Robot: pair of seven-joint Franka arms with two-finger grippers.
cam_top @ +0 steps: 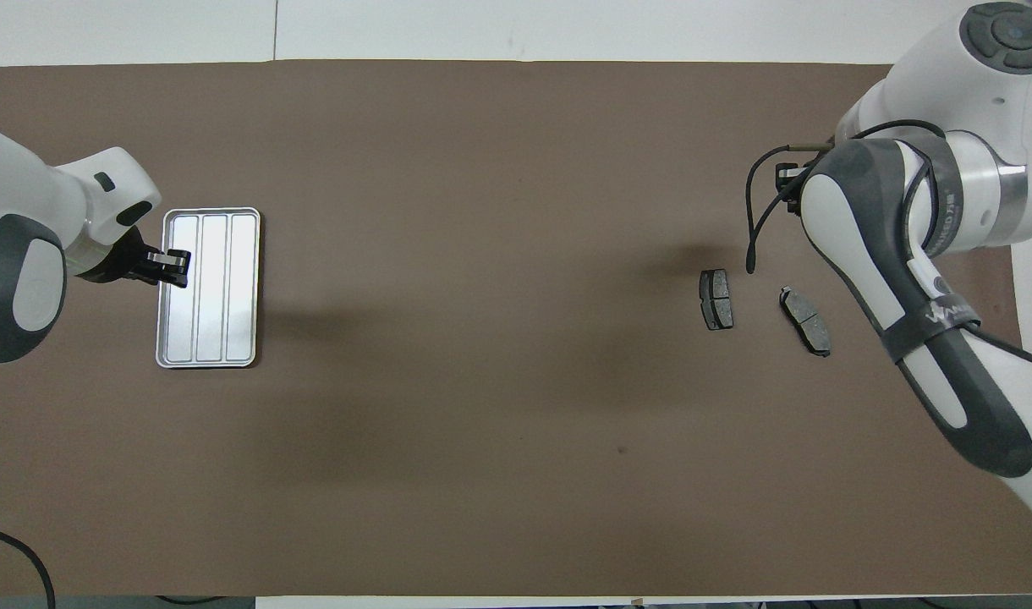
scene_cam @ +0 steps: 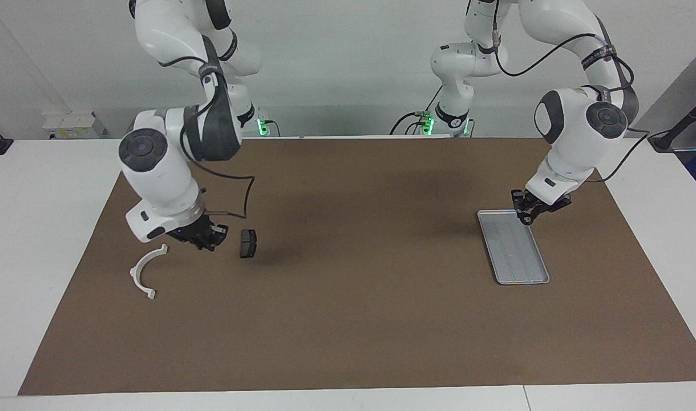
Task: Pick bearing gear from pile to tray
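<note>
Left end effector (scene_cam: pixel 525 214) over the tray (scene_cam: pixel 516 257)'s upper end, mid-frame, grip unreadable. Right end effector (scene_cam: pixel 206 237) well above the pile, between dark pad (scene_cam: pixel 248 243) and white bracket (scene_cam: pixel 144 273) lower down, grip unreadable too. No gear discernible. Best to descend straight and pinch the small part alone.

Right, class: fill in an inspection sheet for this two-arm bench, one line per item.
Surface: brown mat on a white table.
Job's things: ribbed tray, bare; two dark pads; white half-ring bracket.
Clutter: nothing seen.
End effectors: left end effector over the tray's edge; right end effector raised between bracket and pad.
Cables: black cable looping off the right arm; another cable on the left arm.
Surroundings: white wall, green base lights.
</note>
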